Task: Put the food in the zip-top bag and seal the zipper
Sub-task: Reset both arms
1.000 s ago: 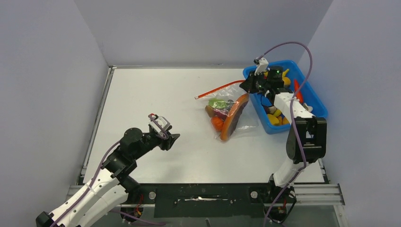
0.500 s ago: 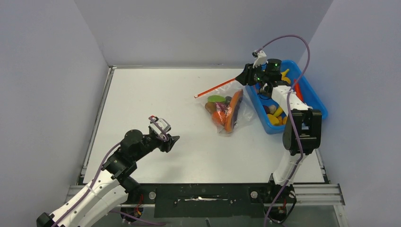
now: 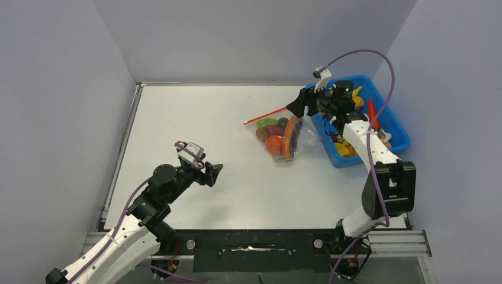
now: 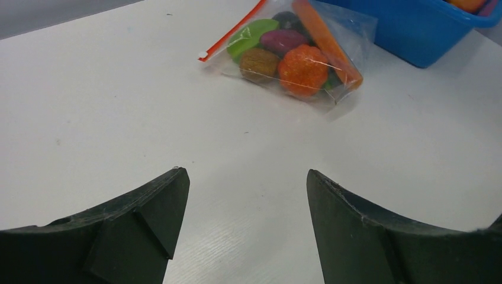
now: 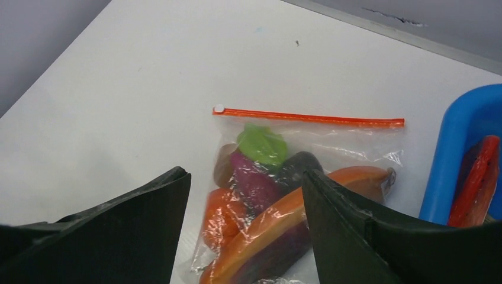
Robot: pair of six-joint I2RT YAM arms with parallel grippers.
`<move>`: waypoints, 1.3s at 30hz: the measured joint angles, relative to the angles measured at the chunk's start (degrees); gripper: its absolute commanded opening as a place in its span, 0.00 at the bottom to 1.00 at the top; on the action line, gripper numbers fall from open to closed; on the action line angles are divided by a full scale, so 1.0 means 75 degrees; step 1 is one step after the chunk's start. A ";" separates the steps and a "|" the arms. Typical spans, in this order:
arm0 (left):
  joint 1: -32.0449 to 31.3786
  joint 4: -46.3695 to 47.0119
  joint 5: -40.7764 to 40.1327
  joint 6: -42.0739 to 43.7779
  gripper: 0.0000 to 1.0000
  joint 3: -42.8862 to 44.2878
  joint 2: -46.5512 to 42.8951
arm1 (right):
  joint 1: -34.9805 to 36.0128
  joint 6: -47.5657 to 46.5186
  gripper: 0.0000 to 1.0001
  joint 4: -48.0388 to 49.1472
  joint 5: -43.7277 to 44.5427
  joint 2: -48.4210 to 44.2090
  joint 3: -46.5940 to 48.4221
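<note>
The zip-top bag (image 3: 278, 135) lies flat on the white table beside the tray, clear and crinkly. Its red-orange zipper (image 5: 308, 117) runs straight along the far edge, with a small white slider at the left end. Food shows through the plastic: a green piece (image 5: 262, 145), a purple piece (image 5: 254, 180), a round orange-red one (image 4: 303, 69) and a long orange slice (image 5: 296, 219). My right gripper (image 3: 299, 106) hovers open well above the bag, touching nothing. My left gripper (image 3: 208, 173) is open and empty over bare table, well short of the bag (image 4: 290, 53).
A blue tray (image 3: 391, 127) with more toy food, including yellow and red pieces, stands right of the bag against the right wall. Grey walls close in the table on three sides. A purple cable loops above the right arm.
The right gripper opened and let go of the zipper end, then rose a little above the bag. The bag settled flat. The left gripper opened wider and turned slightly.
</note>
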 measured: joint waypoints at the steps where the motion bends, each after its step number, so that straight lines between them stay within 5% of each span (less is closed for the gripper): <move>1: 0.0000 0.0012 -0.0207 -0.0108 0.73 0.0006 -0.0006 | 0.0064 0.0003 0.73 -0.0029 0.0006 -0.0274 -0.0117; 5: 0.0000 0.0020 -0.1107 -0.0557 0.73 0.0082 -0.0006 | 0.0347 -0.0012 0.81 -0.0067 0.0003 -0.1335 -0.0565; 8: 0.0000 -0.0023 -0.1716 -0.0866 0.74 0.0306 0.0023 | 0.0530 0.0047 0.99 -0.0172 0.0012 -0.2130 -0.0941; 19: 0.0000 -0.0029 -0.3031 -0.1037 0.74 0.0935 0.0128 | 0.0831 0.0781 0.98 -0.0810 0.0979 -0.4412 -0.2314; 29: 0.0003 -0.0079 -0.2929 -0.1384 0.75 0.1268 0.0230 | 0.0924 0.1842 0.97 -0.1661 0.3025 -0.6102 -0.2804; 39: 0.0006 -0.0242 -0.2696 -0.1667 0.75 0.1702 0.0323 | 0.0927 0.2547 0.98 -0.2594 0.4095 -0.6493 -0.2833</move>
